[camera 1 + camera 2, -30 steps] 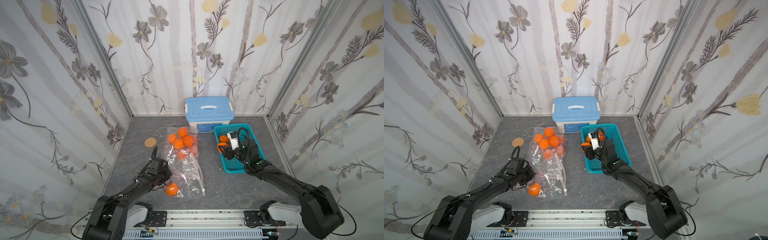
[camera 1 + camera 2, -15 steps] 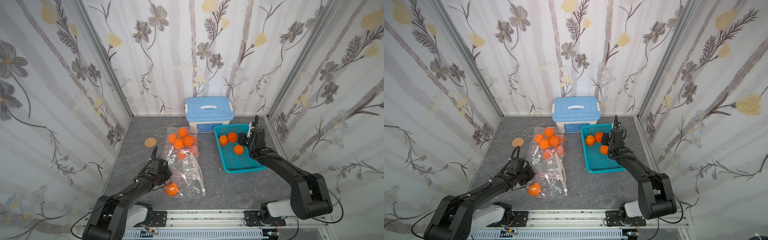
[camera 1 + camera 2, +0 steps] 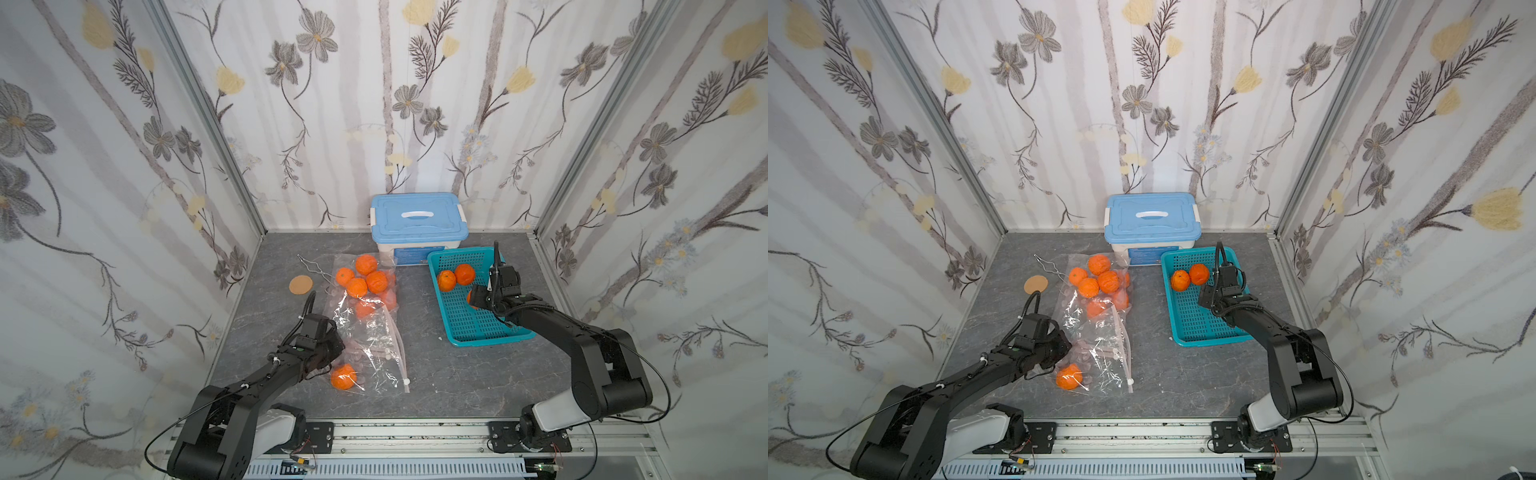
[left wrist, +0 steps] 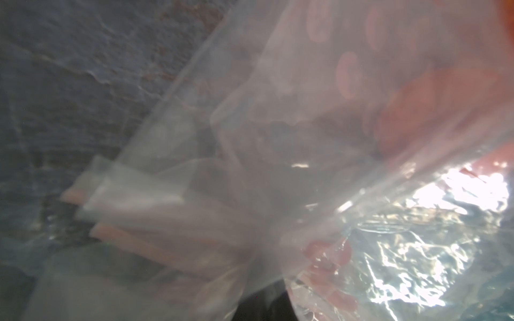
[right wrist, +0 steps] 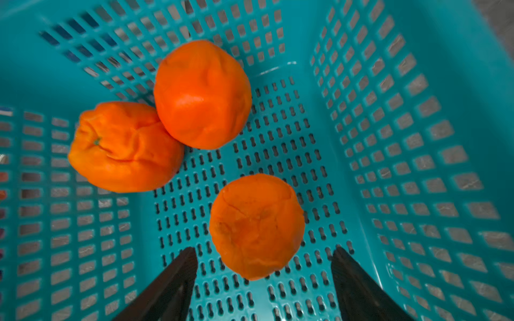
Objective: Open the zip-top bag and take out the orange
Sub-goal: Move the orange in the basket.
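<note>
At the far left a cork disc (image 3: 300, 284) and a bent wire (image 3: 311, 265) lie clear of the work. Next, the left gripper (image 3: 330, 347) is clenched, by my reading on the near edge of the zip-top bag (image 3: 368, 332). The bag lies on the table (image 3: 436, 374) with a clump of oranges (image 3: 365, 278) at its far end and a lone orange (image 3: 343, 376) under the film just beside that claw. Behind stands a blue-lidded box (image 3: 417, 216). To the right, the teal basket (image 3: 473, 328) holds a touching pair of oranges (image 5: 125, 147) and a third apart from them. The right gripper (image 5: 264, 250) hangs over the basket released, fingers spread either side of that third orange (image 5: 256, 226) without touching it.

The thin film could slip out of the left pinch, or stretch and tear under a hard pull; a tug could also drag the whole bag and send the lone orange rolling away from the mouth. If the right claw leaves low, it could clip the basket wall or nudge the loose fruit.

The right wrist view shows all three basket fruits and the clear gap at each finger; in both top views the claw covers most or all of the third. The left wrist view, blurred, shows bunched film and pink zip strips (image 4: 155, 244), with the dark fingertips at the bottom edge. The top views place the claw on the bag but not the pinch, and I cannot tell whether the mouth is parted.
</note>
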